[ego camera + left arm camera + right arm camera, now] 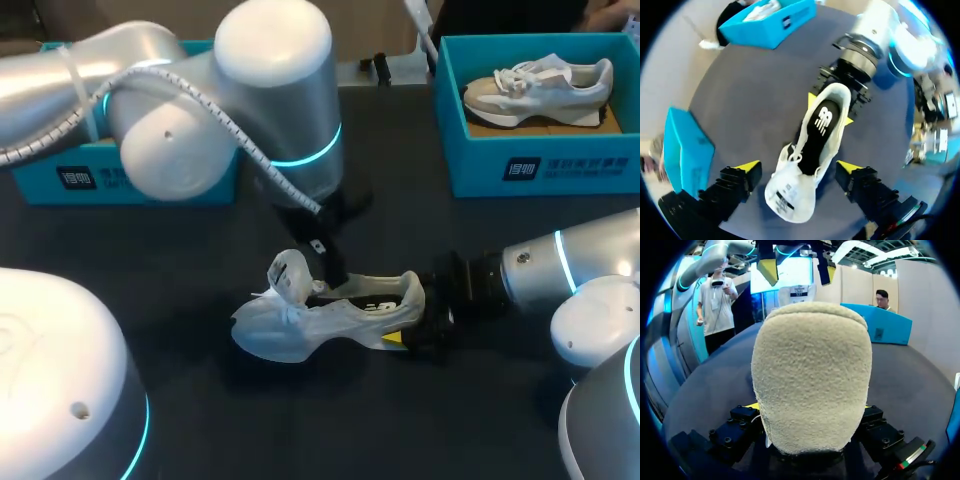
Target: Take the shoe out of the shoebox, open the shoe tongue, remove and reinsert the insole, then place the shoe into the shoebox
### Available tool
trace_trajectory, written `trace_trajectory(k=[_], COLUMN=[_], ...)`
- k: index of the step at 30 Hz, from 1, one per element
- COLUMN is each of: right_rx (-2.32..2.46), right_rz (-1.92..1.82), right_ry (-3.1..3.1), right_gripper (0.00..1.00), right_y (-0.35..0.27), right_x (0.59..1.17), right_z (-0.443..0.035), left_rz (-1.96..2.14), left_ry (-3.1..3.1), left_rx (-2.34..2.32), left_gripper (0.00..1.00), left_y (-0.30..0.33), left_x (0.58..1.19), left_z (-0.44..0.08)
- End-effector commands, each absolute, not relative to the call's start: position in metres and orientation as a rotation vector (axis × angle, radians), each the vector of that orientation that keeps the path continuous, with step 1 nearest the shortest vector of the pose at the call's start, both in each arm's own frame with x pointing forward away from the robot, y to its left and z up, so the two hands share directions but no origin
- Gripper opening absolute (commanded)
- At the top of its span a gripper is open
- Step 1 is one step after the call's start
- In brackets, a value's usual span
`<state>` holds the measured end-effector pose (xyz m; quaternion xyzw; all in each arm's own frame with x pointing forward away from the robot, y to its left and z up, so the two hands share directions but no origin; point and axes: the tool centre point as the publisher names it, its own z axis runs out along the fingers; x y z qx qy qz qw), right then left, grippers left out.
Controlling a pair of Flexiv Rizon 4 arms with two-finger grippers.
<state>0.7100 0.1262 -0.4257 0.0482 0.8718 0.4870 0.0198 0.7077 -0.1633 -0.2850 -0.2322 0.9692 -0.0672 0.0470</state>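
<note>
At the middle of the dark table (150, 260), nearest in: pinching with the right gripper (412, 328) on the heel of a white shoe (330, 318), one yellow tip pressed to each side of the fuzzy heel, arm in from the right edge. Standing on its sole, toe toward the left edge. Inside, one dark insole (821, 125) lying flat in place, with a white logo printed on it, left unread. At the front, one tongue (789, 196) pulled forward over the toe, showing a white label with dark print too small to make out. Just above the laces, hovering with the left gripper (799, 167), spread wide, one finger on either side of the shoe and clear of both sides in the left wrist view. Counted: two grippers, two shoes, two boxes. Farther back, at the far left corner, the teal left shoebox (60, 178), partly hidden behind the left arm, white print on its front. At the far right corner, the teal right shoebox (540, 165), open, likewise marked in white on its front, holding the second shoe (540, 85), pale with white laces
</note>
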Motion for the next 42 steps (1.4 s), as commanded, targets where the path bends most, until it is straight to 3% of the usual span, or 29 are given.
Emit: trace_trajectory(k=[1,2,13,18,35,42], right_rx=[0.154,0.154,0.154,0.154,0.154,0.154], right_rz=[1.5,1.5,1.5,1.5,1.5,1.5], right_ry=[2.71,2.71,2.71,2.71,2.71,2.71], right_gripper=[0.0,0.0,0.0,0.0,0.0,0.0], right_y=[0.131,0.131,0.131,0.131,0.131,0.131], right_x=[0.71,0.71,0.71,0.71,0.71,0.71], right_z=[-0.431,-0.431,-0.431,-0.431,-0.431,-0.431], left_rz=[-0.267,-0.274,-0.33,-0.257,-0.257,-0.203], left_ry=[3.013,3.031,3.071,3.023,3.023,3.143], left_rx=[-0.183,-0.151,0.034,-0.155,-0.155,0.011], left_gripper=[0.22,0.0,0.0,0.0,0.0,0.0], left_y=[-0.169,-0.171,-0.198,-0.213,-0.213,-0.22], left_x=[0.708,0.708,0.696,0.688,0.688,0.693], left_z=[-0.289,-0.288,-0.278,-0.274,-0.274,-0.301])
